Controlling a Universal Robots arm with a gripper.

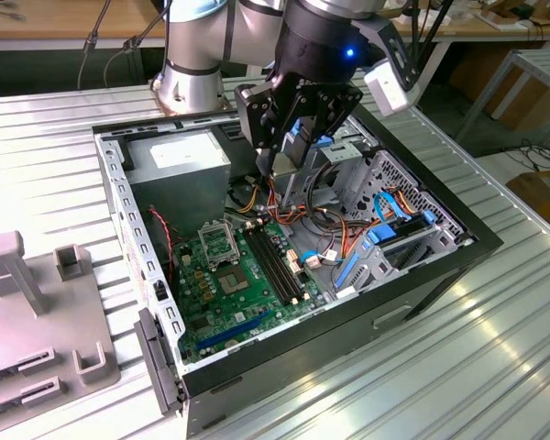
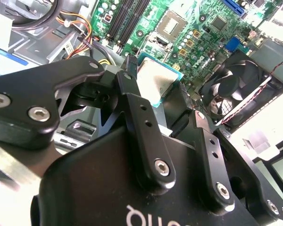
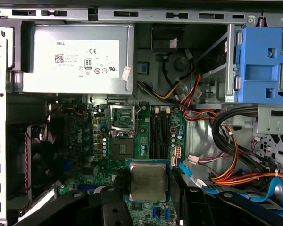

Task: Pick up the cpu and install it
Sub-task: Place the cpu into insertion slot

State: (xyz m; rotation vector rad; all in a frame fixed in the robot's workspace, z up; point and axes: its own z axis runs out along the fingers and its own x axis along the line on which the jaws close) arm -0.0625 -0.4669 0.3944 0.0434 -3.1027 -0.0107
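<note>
The pincer (image 1: 280, 174) clamps the cpu (image 3: 147, 181) by its edges. In the exterior view the socket (image 1: 231, 280) lies at seven o'clock. A tilted chip could seat askew there.

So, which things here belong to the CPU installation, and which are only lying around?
Belong to the job: gripper, shut on the cpu; open cpu socket on the green motherboard.
Just there: power supply, memory slots, case fan, blue drive bracket, cable bundle, grey fixture beside the case.
</note>
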